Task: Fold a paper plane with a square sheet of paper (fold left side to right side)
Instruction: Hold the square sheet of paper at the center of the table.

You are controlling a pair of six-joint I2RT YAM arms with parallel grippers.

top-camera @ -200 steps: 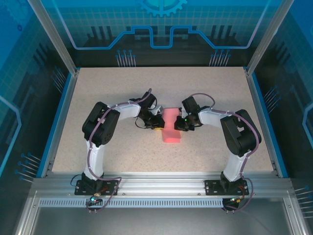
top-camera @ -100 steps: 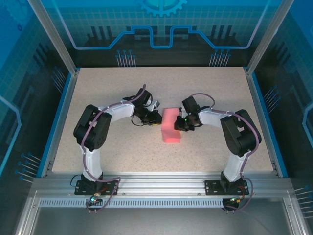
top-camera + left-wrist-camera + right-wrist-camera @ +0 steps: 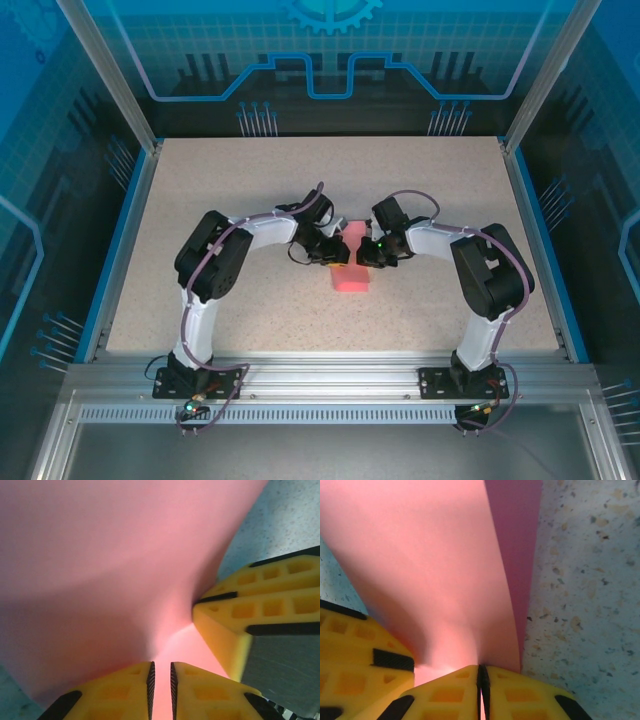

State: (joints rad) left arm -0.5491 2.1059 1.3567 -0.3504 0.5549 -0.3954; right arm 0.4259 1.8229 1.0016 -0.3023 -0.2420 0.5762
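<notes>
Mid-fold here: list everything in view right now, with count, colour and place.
sheet of paper: 1, pink-red, table centre between both tools, partly curled up off the surface
table: 1, speckled beige, under everything
frame rail: 1, silver, along the near edge
wall panels: blue-lit, around the table
left arm: 1, black and white, reaching in to the centre
right arm: 1, black and white, reaching in to the centre
left tool: 1, yellow with black pads, at the sheet, narrow gap, grip unclear
right tool: 1, yellow, shut on the sheet
</notes>
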